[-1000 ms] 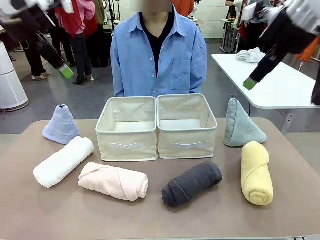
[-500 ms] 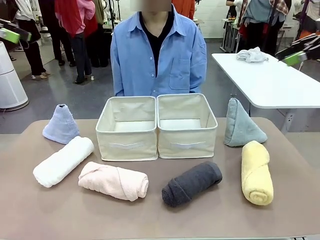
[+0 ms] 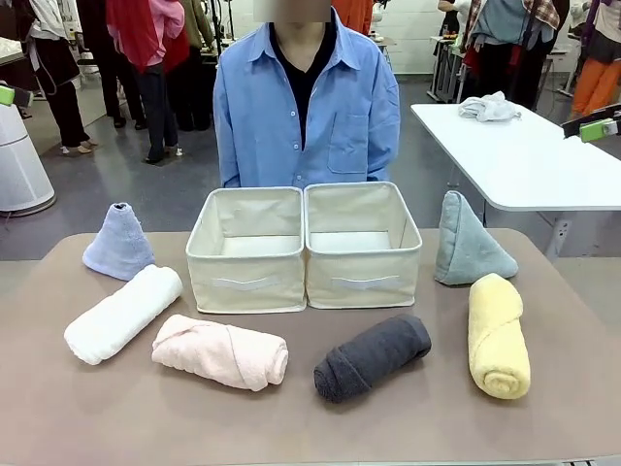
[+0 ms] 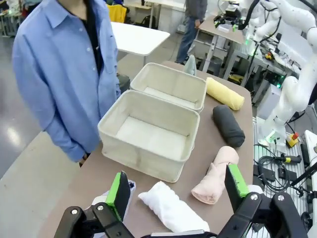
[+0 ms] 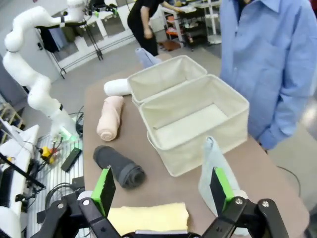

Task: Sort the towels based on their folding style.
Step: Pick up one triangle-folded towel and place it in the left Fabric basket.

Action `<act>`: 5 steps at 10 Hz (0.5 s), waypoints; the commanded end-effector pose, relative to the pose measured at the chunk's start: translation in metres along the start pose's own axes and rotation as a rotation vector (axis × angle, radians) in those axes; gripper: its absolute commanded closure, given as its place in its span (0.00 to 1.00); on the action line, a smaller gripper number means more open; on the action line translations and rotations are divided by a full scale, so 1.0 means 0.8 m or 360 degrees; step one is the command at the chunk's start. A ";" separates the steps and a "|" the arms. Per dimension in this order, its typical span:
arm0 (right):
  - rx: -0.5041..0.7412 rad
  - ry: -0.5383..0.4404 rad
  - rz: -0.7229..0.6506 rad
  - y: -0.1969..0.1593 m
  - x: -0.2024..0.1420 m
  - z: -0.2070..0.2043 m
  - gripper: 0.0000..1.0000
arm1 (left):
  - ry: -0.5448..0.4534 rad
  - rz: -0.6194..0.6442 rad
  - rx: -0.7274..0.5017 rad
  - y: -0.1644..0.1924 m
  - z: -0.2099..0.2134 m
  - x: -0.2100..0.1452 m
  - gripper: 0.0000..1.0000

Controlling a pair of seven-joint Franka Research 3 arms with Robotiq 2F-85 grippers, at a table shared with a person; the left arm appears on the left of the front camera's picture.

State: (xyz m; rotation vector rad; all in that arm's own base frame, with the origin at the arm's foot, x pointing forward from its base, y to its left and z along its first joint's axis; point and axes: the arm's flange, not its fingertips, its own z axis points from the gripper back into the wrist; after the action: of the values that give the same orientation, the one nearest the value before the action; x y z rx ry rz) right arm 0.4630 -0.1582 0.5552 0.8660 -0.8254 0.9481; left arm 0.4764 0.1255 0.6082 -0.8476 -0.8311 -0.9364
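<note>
Six towels lie around two bins. A light blue cone [image 3: 116, 243], a white roll [image 3: 121, 313] and a pink roll [image 3: 221, 351] are on the left. A dark grey roll [image 3: 372, 355], a yellow roll [image 3: 498, 335] and a grey-green cone [image 3: 469, 243] are on the right. My left gripper [image 4: 177, 188] hangs open high above the white roll [image 4: 171, 212] and the pink roll [image 4: 216, 174]. My right gripper [image 5: 162, 188] is open above the yellow roll [image 5: 148, 217] and the grey-green cone [image 5: 213, 168]. Neither holds anything.
Two beige fabric bins, left [image 3: 243, 274] and right [image 3: 364, 277], stand side by side at the table's middle back, both with nothing inside. A person in a blue shirt [image 3: 306, 107] stands right behind them. A white table [image 3: 543, 165] with a cloth heap [image 3: 488, 107] is at back right.
Both arms have swung outward to the picture's side edges. The towels and bins have not moved.
</note>
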 end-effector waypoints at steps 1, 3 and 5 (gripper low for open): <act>-0.0051 -0.0008 0.0040 0.014 0.007 0.002 0.00 | 0.0035 0.0019 0.0131 -0.011 0.009 -0.008 0.00; -0.0063 0.0030 0.0044 0.024 0.008 0.004 0.00 | 0.0104 0.0028 0.0223 -0.014 0.027 -0.015 0.00; -0.0067 0.0058 0.0065 0.032 0.011 0.008 0.00 | 0.0206 0.0067 0.0317 -0.015 0.030 -0.020 0.00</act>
State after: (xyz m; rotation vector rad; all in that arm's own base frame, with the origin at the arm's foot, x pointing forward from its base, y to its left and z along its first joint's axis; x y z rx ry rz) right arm 0.4496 -0.1578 0.5766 0.8163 -0.8406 0.9678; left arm 0.4607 0.1584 0.6110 -0.6705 -0.8123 -0.8749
